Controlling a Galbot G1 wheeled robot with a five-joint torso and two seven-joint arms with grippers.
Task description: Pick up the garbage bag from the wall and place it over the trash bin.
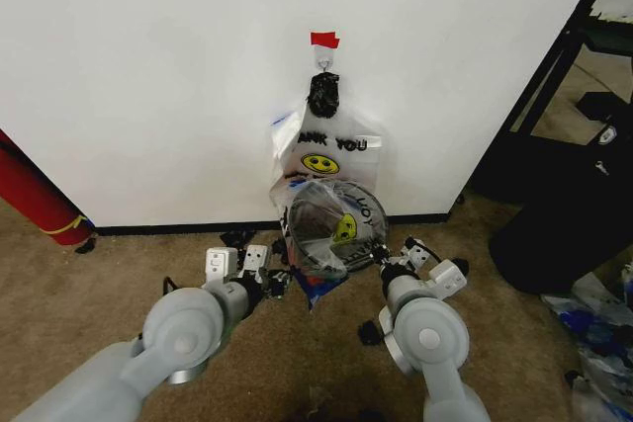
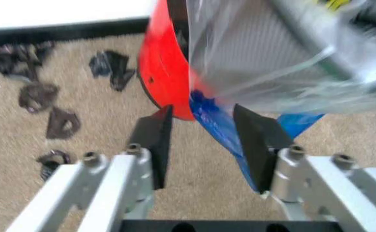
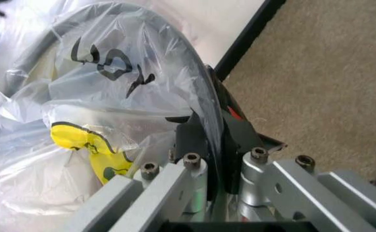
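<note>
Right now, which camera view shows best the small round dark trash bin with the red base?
The head view: the whole trash bin appears there, tilted, its mouth covered by a bag. The left wrist view shows its red base and, through plastic, part of its side; the right wrist view shows its rim under plastic.

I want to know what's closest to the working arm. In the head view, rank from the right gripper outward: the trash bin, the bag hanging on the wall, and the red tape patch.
From the right gripper:
1. Trash bin, right at the gripper, on the floor, bag-covered.
2. Hanging bag, on the wall above the bin.
3. Red tape patch, highest, above the hook.
</note>
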